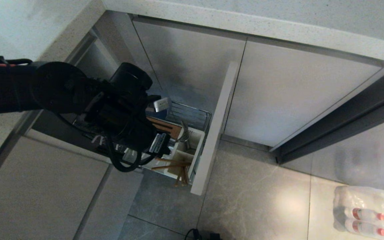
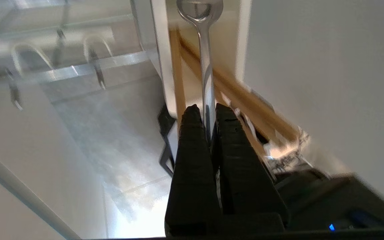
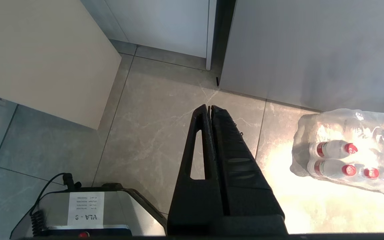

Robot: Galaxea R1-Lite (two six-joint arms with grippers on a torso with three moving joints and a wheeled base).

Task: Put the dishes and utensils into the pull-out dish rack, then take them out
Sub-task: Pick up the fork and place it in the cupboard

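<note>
The slim silver metal utensil handle (image 2: 206,76) is gleaming with a mirror polish between the matt black, finely ribbed plastic fingers (image 2: 192,156) of the left gripper (image 2: 204,111). The thin light-brown wooden chopsticks (image 2: 245,103) are showing a smooth, dull grain. The chrome wire pull-out dish rack (image 1: 192,115) is glinting, while its white plastic utensil caddy (image 1: 187,150) is looking smooth and satiny. The grey stone-look floor tiles (image 3: 165,110) are shining glossily, and the clear plastic wrap of the bottle pack (image 3: 348,150) is crinkling with glare.
</note>
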